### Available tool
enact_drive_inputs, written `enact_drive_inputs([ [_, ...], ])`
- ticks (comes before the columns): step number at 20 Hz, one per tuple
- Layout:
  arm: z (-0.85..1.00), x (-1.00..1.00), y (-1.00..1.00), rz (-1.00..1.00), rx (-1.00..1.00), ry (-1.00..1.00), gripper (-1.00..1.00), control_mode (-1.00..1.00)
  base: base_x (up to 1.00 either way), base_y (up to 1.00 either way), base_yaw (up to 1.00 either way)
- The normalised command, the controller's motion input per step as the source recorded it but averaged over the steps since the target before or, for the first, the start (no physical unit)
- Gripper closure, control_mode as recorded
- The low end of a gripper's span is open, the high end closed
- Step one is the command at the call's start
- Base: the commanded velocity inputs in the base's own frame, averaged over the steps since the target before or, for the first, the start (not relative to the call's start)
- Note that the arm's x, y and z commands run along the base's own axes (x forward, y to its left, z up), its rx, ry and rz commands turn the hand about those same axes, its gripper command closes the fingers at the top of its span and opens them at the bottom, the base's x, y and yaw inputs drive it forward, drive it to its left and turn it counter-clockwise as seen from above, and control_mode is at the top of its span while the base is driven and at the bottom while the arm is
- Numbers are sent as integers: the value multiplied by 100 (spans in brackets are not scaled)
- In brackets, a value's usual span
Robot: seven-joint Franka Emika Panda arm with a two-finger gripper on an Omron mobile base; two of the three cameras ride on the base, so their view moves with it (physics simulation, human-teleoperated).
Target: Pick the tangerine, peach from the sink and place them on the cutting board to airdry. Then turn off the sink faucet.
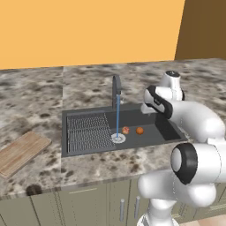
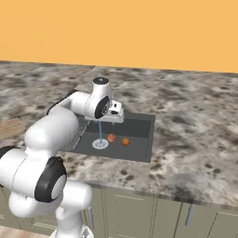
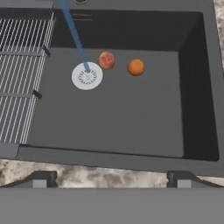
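Note:
The dark grey sink (image 1: 165,132) holds the reddish-pink peach (image 3: 106,60) and, just to its right, the orange tangerine (image 3: 136,67), both beside the silver drain (image 3: 87,76). In the left base view the peach (image 1: 126,130) and tangerine (image 1: 140,130) lie right of the ribbed grid (image 1: 88,131). A blue water stream (image 1: 118,119) runs from the sink faucet (image 1: 116,90) onto the drain. My gripper (image 3: 111,180) hovers open and empty above the basin, well clear of both fruits. The wooden cutting board (image 1: 20,152) lies on the counter far left of the sink.
Speckled granite counter (image 1: 39,97) surrounds the sink, with an orange wall behind. The sink's walls are steep on the right (image 3: 197,87). A small dark blotch in the granite sits at the counter's front edge near the board. Cabinet doors lie below.

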Motion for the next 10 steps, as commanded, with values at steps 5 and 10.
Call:
enact_drive_inputs([
  [5,-51,33,-1,0,0,3,-100,-100,0,0,0],
  [10,-34,4,0,0,-1,-6,-100,-100,0,0,0],
])
